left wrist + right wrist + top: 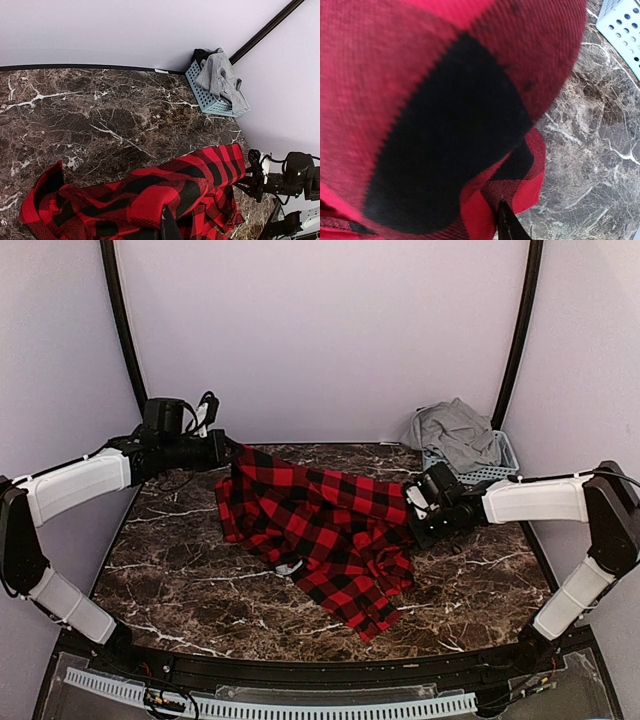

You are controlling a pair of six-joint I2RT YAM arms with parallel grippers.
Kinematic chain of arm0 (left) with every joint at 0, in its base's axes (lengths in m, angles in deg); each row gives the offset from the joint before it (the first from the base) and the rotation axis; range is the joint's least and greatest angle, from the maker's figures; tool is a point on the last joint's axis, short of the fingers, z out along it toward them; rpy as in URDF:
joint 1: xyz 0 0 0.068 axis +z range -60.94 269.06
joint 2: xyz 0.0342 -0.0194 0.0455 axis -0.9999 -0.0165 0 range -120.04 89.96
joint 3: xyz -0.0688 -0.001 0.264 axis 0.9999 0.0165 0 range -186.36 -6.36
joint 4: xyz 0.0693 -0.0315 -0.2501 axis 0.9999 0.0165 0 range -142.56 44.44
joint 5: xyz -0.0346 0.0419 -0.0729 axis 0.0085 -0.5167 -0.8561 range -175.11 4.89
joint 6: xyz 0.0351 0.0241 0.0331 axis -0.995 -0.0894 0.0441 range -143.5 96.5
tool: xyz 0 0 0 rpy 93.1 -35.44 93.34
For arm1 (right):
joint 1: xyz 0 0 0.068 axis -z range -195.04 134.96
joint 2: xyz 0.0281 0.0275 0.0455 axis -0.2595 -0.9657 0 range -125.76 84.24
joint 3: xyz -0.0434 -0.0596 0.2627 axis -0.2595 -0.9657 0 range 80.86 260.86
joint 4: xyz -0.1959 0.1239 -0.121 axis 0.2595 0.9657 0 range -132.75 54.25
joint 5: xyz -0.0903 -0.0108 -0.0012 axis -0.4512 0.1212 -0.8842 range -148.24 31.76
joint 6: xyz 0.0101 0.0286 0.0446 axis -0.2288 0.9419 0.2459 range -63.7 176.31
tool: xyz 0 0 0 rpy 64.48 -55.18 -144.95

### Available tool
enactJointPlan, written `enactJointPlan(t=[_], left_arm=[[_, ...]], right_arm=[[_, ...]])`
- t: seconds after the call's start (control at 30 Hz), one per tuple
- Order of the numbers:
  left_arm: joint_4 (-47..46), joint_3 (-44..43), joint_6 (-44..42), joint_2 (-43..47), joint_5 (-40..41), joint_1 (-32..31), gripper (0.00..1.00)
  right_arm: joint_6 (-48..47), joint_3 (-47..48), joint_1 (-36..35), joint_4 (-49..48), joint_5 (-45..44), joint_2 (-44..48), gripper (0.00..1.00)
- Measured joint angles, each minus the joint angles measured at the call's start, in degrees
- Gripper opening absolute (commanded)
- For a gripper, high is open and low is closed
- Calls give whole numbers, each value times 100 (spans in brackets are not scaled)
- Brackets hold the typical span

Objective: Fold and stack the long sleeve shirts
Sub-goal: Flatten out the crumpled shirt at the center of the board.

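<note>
A red-and-black checked long sleeve shirt [320, 525] lies crumpled and stretched across the marble table, lifted at its two upper ends. My left gripper [228, 450] is shut on its far left corner; in the left wrist view one dark finger [169, 227] pokes out under bunched check cloth [150, 200]. My right gripper [415, 502] is at the shirt's right edge. In the right wrist view cloth [435, 110] fills most of the frame and only one fingertip [506, 225] shows, so its jaws are hidden. A grey long sleeve shirt [455, 430] [220, 75] lies heaped in the basket.
A pale blue basket with round holes stands at the back right corner against the wall. Bare dark marble [180, 580] shows in front of and to the left of the shirt. Pale walls enclose the table on three sides.
</note>
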State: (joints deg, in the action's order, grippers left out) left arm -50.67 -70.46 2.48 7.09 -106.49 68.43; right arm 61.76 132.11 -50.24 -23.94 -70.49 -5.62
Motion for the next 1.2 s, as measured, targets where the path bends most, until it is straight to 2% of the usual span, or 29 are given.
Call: enactJointPlan(t=[0.23, 0.43, 0.57, 0.77, 0.97, 1.2], left_arm=[[9, -63, 11, -17, -2, 68, 0], [15, -63, 13, -17, -7, 114, 0], [20, -63, 13, -17, -20, 168, 0], [26, -63, 13, -17, -20, 282, 0], [-229, 59, 17, -214, -28, 315, 0], [-763, 649, 131, -866, -92, 317, 2]], right_arm=[[20, -70, 0, -227, -321, -13, 29], [-35, -70, 0, -422, -562, -179, 19], [-70, -70, 0, -446, -730, -262, 19], [-133, -70, 13, -470, -907, -260, 0], [-173, 0, 17, -337, -1005, -208, 0], [0, 376, 221, 142, -1126, 90, 0]])
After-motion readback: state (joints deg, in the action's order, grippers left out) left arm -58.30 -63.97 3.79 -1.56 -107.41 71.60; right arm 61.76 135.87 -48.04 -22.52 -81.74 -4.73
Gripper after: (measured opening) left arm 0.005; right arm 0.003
